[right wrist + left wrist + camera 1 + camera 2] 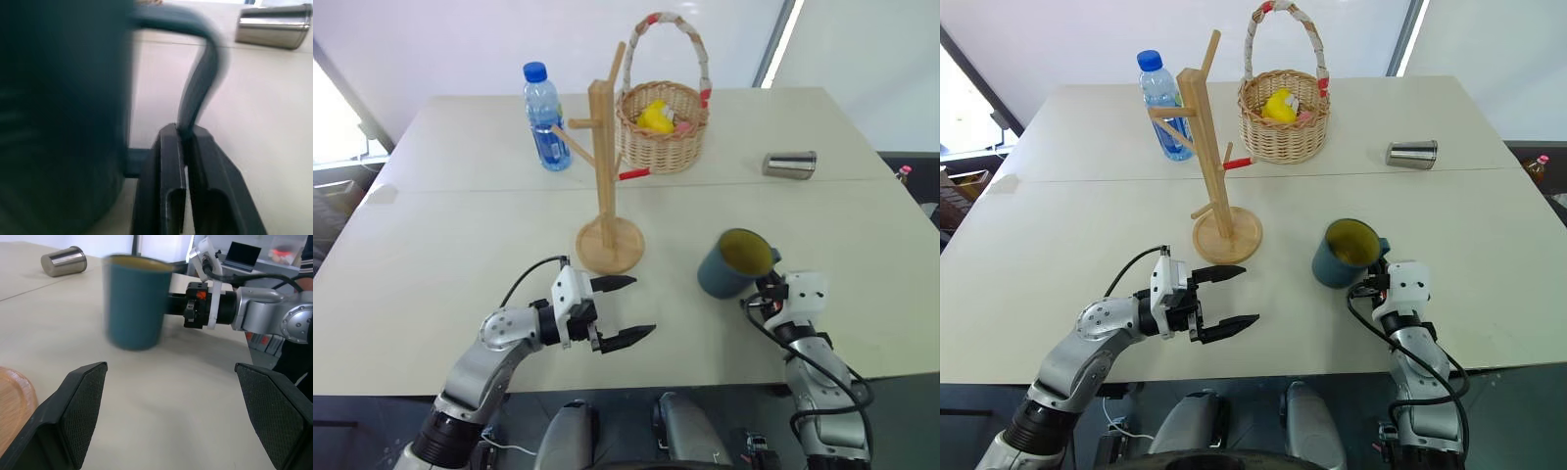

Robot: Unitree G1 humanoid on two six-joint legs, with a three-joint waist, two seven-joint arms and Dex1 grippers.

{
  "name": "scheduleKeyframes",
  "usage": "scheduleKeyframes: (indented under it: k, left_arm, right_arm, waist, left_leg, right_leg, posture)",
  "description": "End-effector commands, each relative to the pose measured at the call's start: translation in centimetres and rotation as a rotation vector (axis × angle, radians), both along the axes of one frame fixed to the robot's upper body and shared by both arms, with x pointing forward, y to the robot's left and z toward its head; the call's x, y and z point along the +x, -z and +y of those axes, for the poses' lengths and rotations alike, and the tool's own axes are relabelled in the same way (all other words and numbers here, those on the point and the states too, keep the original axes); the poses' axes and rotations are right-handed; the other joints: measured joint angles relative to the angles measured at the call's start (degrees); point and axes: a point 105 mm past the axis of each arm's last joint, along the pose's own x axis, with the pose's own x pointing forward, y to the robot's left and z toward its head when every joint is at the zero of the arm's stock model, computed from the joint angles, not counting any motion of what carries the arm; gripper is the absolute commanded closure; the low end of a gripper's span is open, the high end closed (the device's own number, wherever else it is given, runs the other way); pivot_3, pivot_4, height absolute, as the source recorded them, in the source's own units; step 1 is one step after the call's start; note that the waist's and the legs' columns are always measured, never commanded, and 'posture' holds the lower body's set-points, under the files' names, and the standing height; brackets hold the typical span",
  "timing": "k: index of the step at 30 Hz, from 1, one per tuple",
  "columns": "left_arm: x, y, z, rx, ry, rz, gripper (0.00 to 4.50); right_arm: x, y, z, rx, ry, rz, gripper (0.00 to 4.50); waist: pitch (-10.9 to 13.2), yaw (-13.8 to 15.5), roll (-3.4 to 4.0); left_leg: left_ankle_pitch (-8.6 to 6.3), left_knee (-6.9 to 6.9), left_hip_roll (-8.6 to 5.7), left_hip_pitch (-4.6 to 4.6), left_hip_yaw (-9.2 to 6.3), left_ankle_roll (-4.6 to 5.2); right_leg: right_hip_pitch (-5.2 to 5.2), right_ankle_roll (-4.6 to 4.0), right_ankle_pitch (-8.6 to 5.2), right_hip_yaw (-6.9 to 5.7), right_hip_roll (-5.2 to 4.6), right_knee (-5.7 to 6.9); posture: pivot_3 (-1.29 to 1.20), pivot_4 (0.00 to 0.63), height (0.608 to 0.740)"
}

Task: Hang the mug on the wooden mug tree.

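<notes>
Progress stands at the grasp: the right hand (766, 290) has its two black fingers (168, 161) pressed together on the loop handle (198, 93) of the mug (734, 262), pinching it; the mug is upright or nearly so, its yellow-green inside facing up, and whether its base touches the tabletop (440, 255) cannot be told; it sits toward the near right part of the tabletop, well apart from the wooden mug tree (605, 166), which stands upright on its round base near the middle with every peg bare; the left hand (625, 310) hovers close to the near edge with its fingers spread wide and nothing between them, pointing toward the mug; a water bottle (545, 117), a wicker basket (661, 122) and a small metal cup (790, 164) on its side lie toward the far edge; judging from this, the pick-up is done or nearly so, while carrying the mug across and slipping its handle over a peg remain.
</notes>
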Motion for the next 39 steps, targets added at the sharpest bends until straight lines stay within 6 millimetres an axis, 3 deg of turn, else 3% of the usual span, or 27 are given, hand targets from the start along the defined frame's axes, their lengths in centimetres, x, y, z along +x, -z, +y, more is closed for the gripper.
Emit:
scheduleKeyframes:
  k: [1, 4, 7, 12, 17, 30, 39]
  left_arm:
    - [-0.1, -0.9, 0.2, -0.006, -0.008, -0.054, 0.00]
    - [0.4, -0.5, 1.0, 0.010, -0.044, -0.054, 0.00]
    - [1.4, -0.4, 2.5, 0.026, -0.105, -0.062, 0.00]
    - [2.7, -0.8, 4.3, 0.043, -0.160, -0.091, 0.00]
    - [3.4, -2.0, 5.0, 0.027, -0.196, -0.121, 0.00]
    - [3.5, -5.3, 6.1, -0.038, -0.249, -0.157, 0.00]
    - [2.6, -7.4, 7.5, -0.087, -0.263, -0.136, 0.00]
  right_arm:
    - [0.0, -2.0, 0.6, -0.084, -0.052, -0.072, 4.45]
    - [-0.3, -3.2, 2.4, -0.294, -0.204, -0.101, 4.45]
    - [-0.7, -6.0, 4.9, -0.529, -0.398, -0.181, 4.45]
    - [-0.5, -11.2, 7.9, -0.734, -0.592, -0.308, 4.45]
    - [0.0, -15.2, 9.8, -0.795, -0.661, -0.380, 4.45]
    - [2.1, -18.6, 11.9, -0.875, -0.737, -0.373, 4.45]
    - [4.4, -19.4, 13.1, -0.913, -0.768, -0.367, 4.45]
  waist:
    - [0.00, -0.01, 0.00]
    - [0.01, -0.02, 0.02]
    - [0.01, -0.12, 0.01]
    - [0.05, -0.05, -0.03]
    - [0.06, 0.14, -0.10]
    - [0.07, -0.05, -0.11]
    - [0.08, -0.03, -0.12]
  left_leg:
    - [0.00, 0.00, 0.00, 0.00, 0.00, 0.00]
    - [0.00, 0.00, -0.01, 0.00, 0.02, 0.00]
    - [0.00, 0.01, -0.02, 0.02, 0.01, 0.00]
    - [0.01, 0.05, 0.00, 0.03, -0.01, 0.01]
    - [0.02, 0.07, -0.01, -0.02, -0.09, 0.04]
    - [0.02, 0.05, -0.03, -0.06, -0.08, 0.04]
    - [0.02, 0.04, -0.03, -0.09, -0.07, 0.03]
  right_leg:
    - [0.00, 0.00, 0.00, 0.00, 0.00, 0.00]
    - [-0.01, 0.00, 0.00, 0.00, 0.00, 0.00]
    - [0.00, 0.00, 0.00, 0.00, 0.03, 0.00]
    - [0.01, 0.01, 0.00, -0.01, 0.08, 0.02]
    - [0.03, 0.01, 0.00, -0.08, 0.02, -0.01]
    - [-0.03, 0.01, 0.01, -0.08, -0.06, -0.03]
    - [-0.07, 0.01, 0.01, -0.08, -0.09, -0.04]
  posture:
    - [0.00, 0.150, 0.740]
    - [0.00, 0.150, 0.740]
    - [0.00, 0.150, 0.740]
    - [0.00, 0.150, 0.740]
    - [0.00, 0.150, 0.740]
    - [0.00, 0.150, 0.740]
    - [0.00, 0.150, 0.740]
